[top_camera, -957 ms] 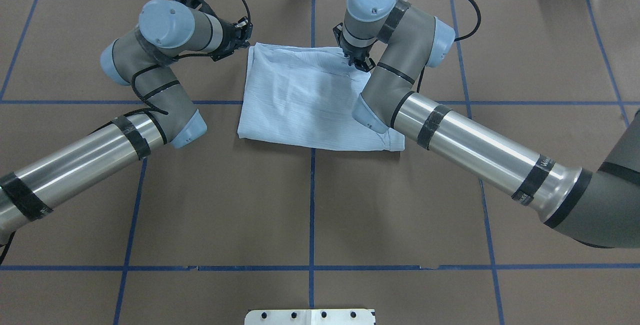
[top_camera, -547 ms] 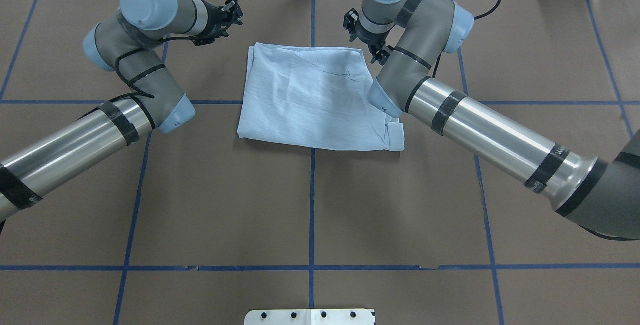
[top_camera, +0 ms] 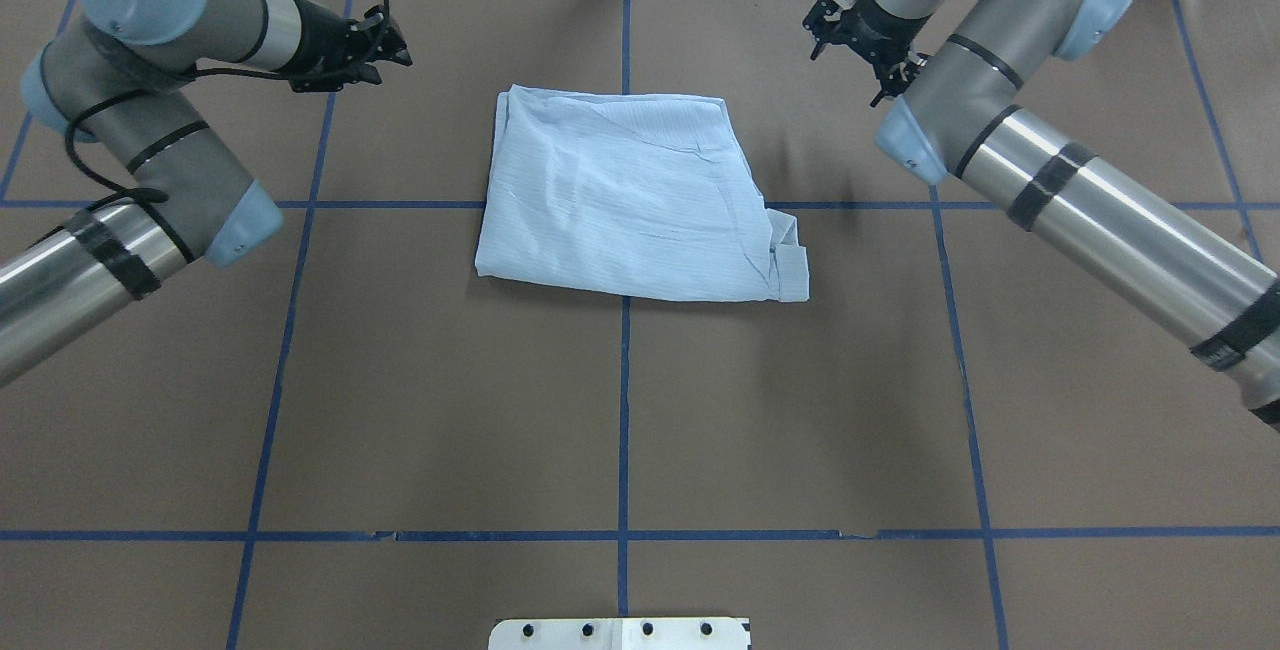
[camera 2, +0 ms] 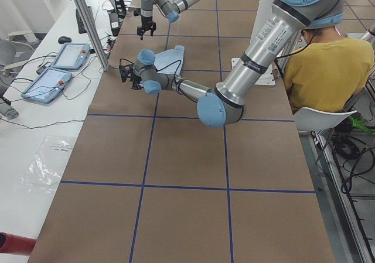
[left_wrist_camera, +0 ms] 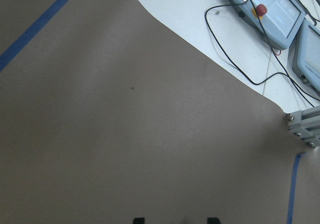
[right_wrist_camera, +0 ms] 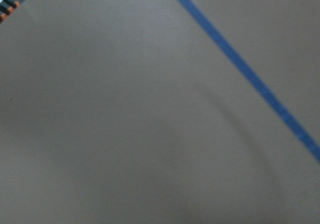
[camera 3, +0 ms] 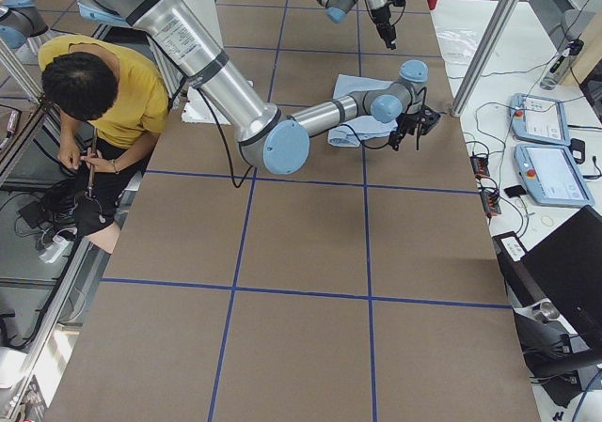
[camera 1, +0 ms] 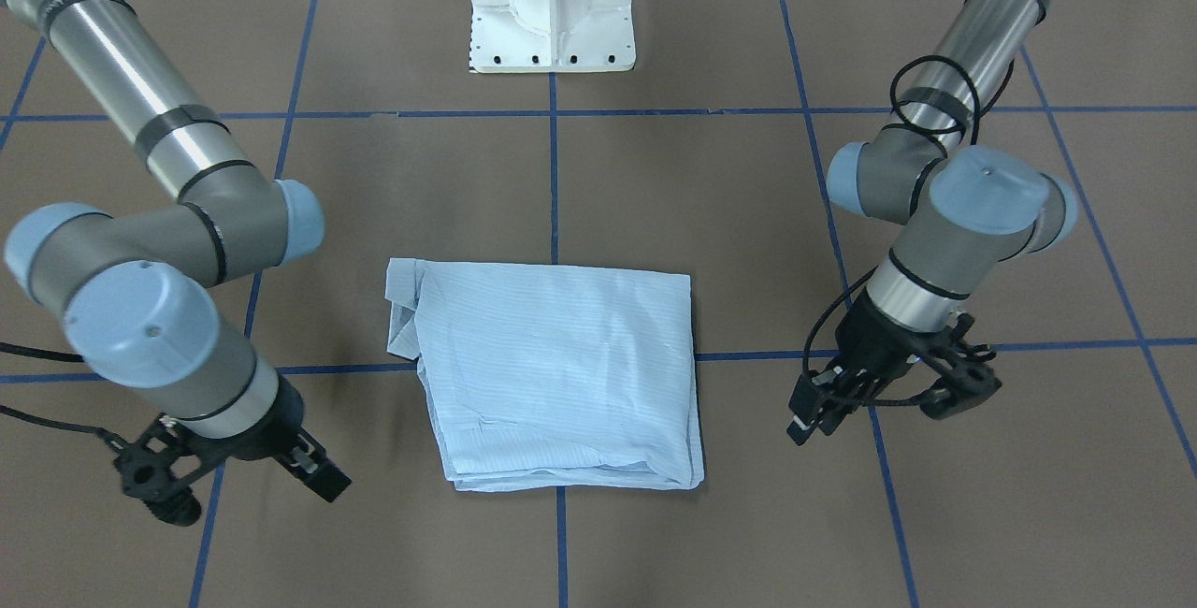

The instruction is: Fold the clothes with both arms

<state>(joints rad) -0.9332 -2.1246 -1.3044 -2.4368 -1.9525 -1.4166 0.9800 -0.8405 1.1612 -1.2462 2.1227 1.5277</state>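
From across the table (camera 1: 655, 196), a folded light-blue shirt (camera 1: 561, 374) lies flat at the centre. The left end effector (camera 1: 870, 398) and the right end effector (camera 1: 299, 468) hang on either side of it, and neither touches the cloth.

From overhead, the shirt (top_camera: 625, 200) rests across the blue tape lines (top_camera: 624, 410). The left end effector (top_camera: 385, 55) and the right end effector (top_camera: 850, 55) flank its far edge, well apart from it, each with fingers spread and holding nothing.

From the left wrist, two dark fingertips (left_wrist_camera: 138, 220) stand apart over bare brown table (left_wrist_camera: 125, 134).

From the right wrist, blurred table and one tape line show.
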